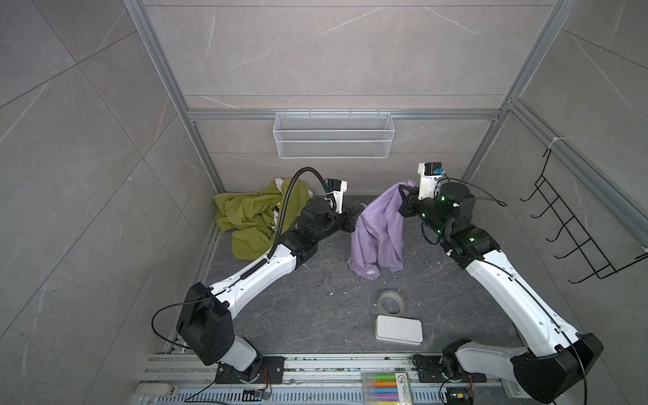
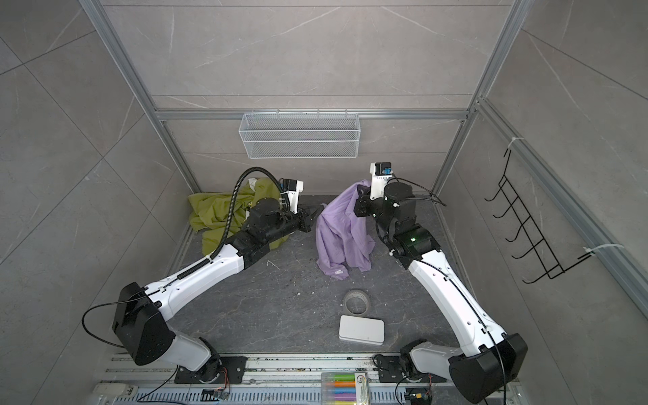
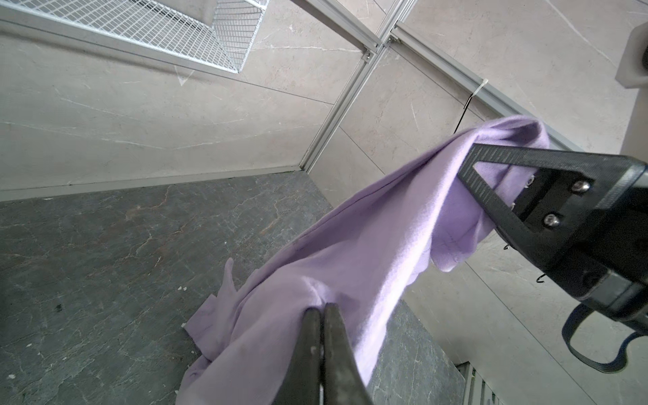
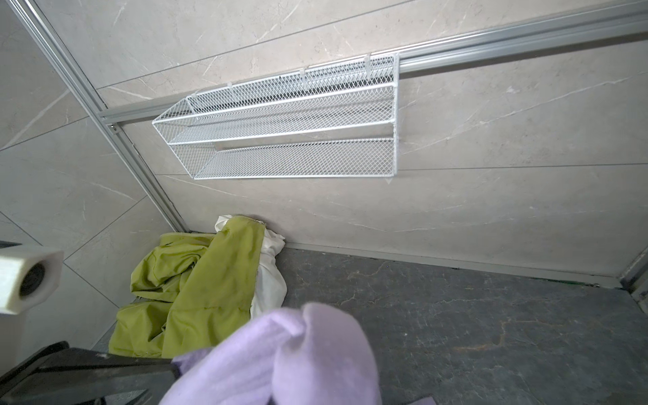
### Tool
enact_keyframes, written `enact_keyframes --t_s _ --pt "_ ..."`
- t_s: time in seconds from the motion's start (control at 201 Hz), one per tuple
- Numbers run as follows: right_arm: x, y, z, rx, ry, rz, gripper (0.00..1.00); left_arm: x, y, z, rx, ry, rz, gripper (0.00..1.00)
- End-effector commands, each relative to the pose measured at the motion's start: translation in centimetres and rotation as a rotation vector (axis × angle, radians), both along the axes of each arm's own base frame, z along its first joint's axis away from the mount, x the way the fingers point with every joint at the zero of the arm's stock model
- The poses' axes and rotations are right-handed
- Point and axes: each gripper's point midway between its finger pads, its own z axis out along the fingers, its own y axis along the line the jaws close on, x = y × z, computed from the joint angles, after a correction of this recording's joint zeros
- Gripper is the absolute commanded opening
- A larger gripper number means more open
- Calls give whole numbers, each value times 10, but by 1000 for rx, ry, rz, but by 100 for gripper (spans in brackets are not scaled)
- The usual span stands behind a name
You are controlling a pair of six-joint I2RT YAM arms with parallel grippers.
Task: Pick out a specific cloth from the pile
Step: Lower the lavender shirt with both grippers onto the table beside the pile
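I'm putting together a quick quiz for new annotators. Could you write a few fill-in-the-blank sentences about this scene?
1. The left gripper and right gripper both pinch the ____ cloth.
2. In both top views, the pile lies in the back ____ corner.
3. The cloth's lower end rests on the ____.
4. The mesh basket hangs on the back ____.
Missing words: purple; left; table; wall.
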Motion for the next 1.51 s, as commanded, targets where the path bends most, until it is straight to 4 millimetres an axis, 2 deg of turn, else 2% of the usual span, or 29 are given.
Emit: enact_keyframes --t_s 0.0,0.254,0.518,0.846,1.145,1.294,1.504 --pt "1 1 3 27 -12 3 0 -4 14 28 -42 -78 32 0" --pt "2 4 -11 25 15 17 0 -2 16 -18 -6 -15 50 0" --pt "3 13 -30 34 61 58 0 -4 23 -52 48 21 70 0" --pt "0 17 -63 32 129 75 0 -4 29 -85 74 63 98 0" --pt "-4 19 -82 34 176 90 0 -7 34 -116 104 106 112 0" --pt "-10 19 -90 28 205 103 0 -9 35 -124 119 122 109 0" --pt "-23 19 -112 14 268 120 0 -16 47 -145 144 155 135 0"
